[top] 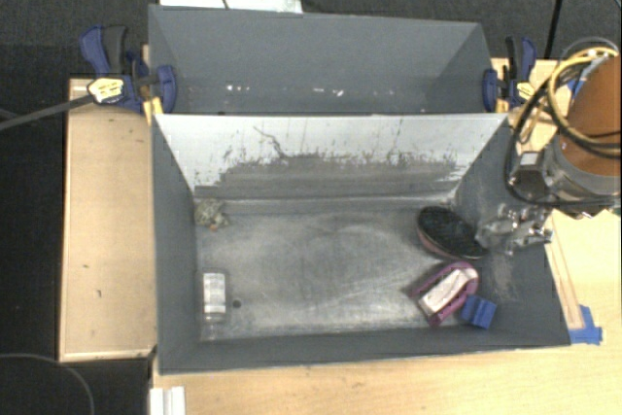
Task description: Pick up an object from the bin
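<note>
Several loose things lie in the grey bin [321,160] — the gripper [512,233] hangs at its right side, just beside a dark oval disc [447,230] (open or closed, I cannot tell). Nearer the front wall sit a purple-and-white packet [445,292] and a blue block [478,311].

No writing can be read on the purple packet [445,292], clear jar [213,294] or bin [321,160].

The gripper [517,230] hung at the right side of the bin [321,258], just beside a dark oval disc [447,230], with a purple packet [444,293] nearby.
</note>
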Controlling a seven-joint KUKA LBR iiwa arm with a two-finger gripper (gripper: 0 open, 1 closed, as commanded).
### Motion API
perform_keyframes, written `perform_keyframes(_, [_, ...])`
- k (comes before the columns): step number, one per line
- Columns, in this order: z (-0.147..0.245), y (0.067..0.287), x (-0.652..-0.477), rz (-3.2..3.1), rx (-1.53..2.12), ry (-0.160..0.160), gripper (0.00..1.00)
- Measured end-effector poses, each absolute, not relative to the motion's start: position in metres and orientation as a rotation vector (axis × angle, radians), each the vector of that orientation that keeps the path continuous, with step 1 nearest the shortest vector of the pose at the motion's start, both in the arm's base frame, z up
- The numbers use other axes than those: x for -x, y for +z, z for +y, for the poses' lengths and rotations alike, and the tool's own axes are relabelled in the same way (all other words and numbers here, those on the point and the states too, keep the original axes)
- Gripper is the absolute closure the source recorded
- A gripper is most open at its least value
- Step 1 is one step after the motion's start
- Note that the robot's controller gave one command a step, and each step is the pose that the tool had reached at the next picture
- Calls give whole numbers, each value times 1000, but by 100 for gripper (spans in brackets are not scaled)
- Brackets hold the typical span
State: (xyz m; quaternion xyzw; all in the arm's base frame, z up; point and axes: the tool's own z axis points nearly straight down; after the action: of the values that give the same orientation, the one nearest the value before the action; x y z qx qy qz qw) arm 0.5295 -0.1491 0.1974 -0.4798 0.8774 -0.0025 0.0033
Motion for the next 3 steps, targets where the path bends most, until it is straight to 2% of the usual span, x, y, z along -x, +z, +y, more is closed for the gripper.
perform_keyframes(1, [-148,195,-529,2758,1498,1,0])
perform_keyframes(2, [-115,85,-518,2703,1526,-43,0])
perform_keyframes(3, [-115,84,-515,2714,1522,-28,100])
